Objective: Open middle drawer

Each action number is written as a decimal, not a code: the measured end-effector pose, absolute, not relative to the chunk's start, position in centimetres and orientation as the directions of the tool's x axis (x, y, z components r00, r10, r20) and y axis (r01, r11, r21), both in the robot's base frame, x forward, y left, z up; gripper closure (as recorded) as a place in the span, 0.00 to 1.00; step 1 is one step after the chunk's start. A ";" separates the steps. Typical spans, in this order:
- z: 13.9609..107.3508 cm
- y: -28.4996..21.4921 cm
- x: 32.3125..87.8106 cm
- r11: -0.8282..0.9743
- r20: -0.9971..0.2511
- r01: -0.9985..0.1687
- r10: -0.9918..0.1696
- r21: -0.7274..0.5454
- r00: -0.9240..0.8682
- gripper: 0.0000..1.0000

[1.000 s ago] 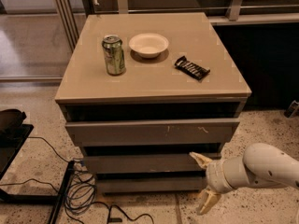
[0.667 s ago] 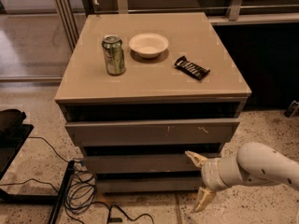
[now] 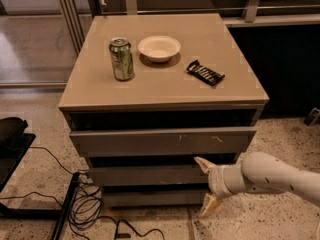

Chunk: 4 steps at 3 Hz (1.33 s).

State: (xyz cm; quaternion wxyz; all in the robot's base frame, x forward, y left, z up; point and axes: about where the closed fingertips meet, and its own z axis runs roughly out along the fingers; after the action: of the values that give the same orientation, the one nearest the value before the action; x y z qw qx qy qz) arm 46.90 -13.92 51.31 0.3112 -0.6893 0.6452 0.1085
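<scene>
Gripper: the gripper point(image 3: 206, 184) is being held low in front of the cabinet, below the front right corner of the worktop point(image 3: 235, 91) and at the right end of the drawer fronts.
Jaws: they are being kept spread wide and released, with nothing gripped between them. The upper fingertip point(image 3: 201, 163) is being held at the top edge of the middle drawer, and the lower one is being held down near the floor. Whether the upper tip is touching the front cannot be told.
Arm: the white arm point(image 3: 272, 176) is being reached in from the right, level with the lower fronts.
Middle drawer: the middle drawer point(image 3: 145, 176) is being seen as a plain front under the front edge of the worktop, between the scratched top front point(image 3: 160, 142) and the bottom front point(image 3: 150, 198). It is sitting back a little behind the top front.
Can: a green can point(image 3: 122, 59) is standing upright on the worktop, towards the left edge.
Bowl: a pale bowl point(image 3: 159, 48) is resting just beside the can — nearer the back edge, about midway across.
Snack bar: a dark wrapped bar point(image 3: 205, 73) is lying flat towards the right edge, apart from the bowl.
Floor: black cables point(image 3: 82, 206) are lying below the front left corner of the worktop.
</scene>
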 end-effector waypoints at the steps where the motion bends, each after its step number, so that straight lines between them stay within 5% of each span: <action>1: 48.8 -14.1 49.3 0.054 -0.546 -0.958 -0.830 -0.280 0.113 0.00; 4: 42.7 -15.5 54.2 0.132 -0.524 -0.961 -0.852 -0.244 0.015 0.00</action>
State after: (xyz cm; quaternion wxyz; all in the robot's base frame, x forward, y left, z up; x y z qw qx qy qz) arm 54.21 -15.54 42.75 0.2880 -0.6518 0.6952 0.0948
